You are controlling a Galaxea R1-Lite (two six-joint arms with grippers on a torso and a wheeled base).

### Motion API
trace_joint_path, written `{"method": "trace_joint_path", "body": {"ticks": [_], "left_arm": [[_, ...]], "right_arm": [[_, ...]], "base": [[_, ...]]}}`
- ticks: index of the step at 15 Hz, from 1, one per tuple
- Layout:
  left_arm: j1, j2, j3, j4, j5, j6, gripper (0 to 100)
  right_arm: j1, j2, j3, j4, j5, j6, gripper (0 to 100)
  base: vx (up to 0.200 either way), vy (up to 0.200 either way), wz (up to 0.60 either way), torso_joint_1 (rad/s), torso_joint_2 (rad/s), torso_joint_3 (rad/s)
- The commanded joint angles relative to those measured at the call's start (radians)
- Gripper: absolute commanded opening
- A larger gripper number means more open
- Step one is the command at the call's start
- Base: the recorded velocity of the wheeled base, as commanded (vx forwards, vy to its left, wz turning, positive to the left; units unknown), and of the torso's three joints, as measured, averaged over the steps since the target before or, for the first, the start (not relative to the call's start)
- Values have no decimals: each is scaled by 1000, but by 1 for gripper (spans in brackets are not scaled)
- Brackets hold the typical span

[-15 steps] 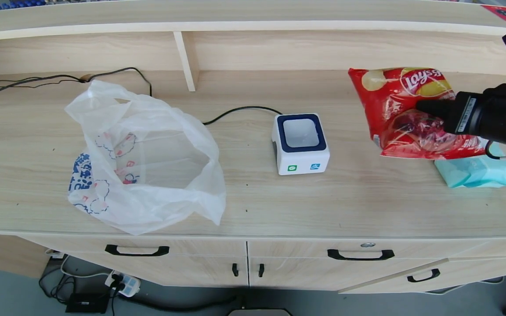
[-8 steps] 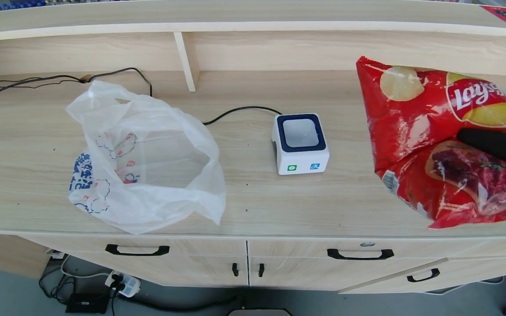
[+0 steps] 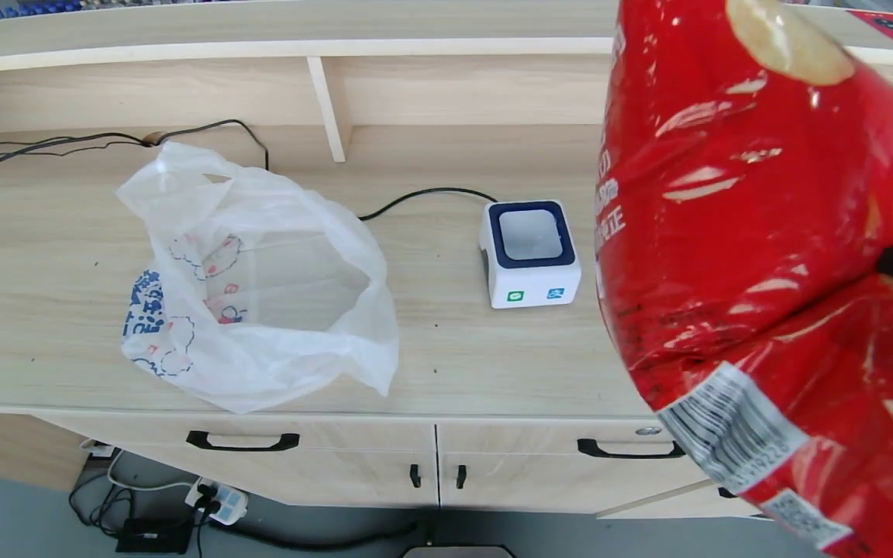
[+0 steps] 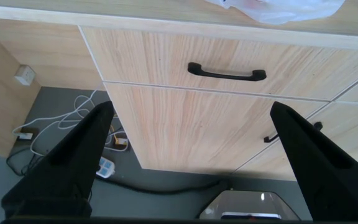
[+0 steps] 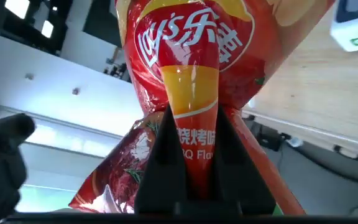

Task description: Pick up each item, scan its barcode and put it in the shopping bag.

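On the surface [image 3: 454, 364] we see the bag [image 3: 206, 232] by the front edge and the scanner [image 3: 530, 252] at centre; our right gripper [image 5: 194, 134] pinches the chips [image 3: 725, 232], left gripper [image 4: 191, 109] spread.

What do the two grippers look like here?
Left gripper: two plain matt black fingers, broad at the base and tapering to narrow tips. Right gripper: the same black, flat, tapering fingers.

The chip bag [image 3: 725, 232] is red (white barcode patch [image 3: 729, 438]), the shopping bag [image 3: 206, 349] whitish with blue, perhaps pink, prints.
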State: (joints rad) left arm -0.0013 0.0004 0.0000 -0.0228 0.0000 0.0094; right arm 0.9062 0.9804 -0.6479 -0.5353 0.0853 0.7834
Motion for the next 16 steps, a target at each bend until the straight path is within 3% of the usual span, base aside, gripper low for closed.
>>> {"method": "trace_joint_path", "body": {"ticks": [1, 4, 8, 11, 16], "left_arm": [[0, 1, 0, 0, 0, 0, 100], [0, 1, 0, 0, 0, 0, 100], [0, 1, 0, 0, 0, 0, 100], [0, 1, 0, 0, 0, 0, 100], [0, 1, 0, 0, 0, 0, 100]], "right_arm": [[123, 53, 28, -87, 11, 88, 0], [261, 61, 119, -120, 33, 132, 0], [266, 67, 128, -120, 33, 247, 0], [154, 123, 125, -130, 60, 399, 0], [0, 187, 151, -399, 200, 560, 0]], "base": [[0, 0, 0, 0, 0, 0], [0, 0, 0, 0, 0, 0], [0, 0, 0, 0, 0, 0], [0, 0, 0, 0, 0, 0], [0, 0, 0, 0, 0, 0]]}}
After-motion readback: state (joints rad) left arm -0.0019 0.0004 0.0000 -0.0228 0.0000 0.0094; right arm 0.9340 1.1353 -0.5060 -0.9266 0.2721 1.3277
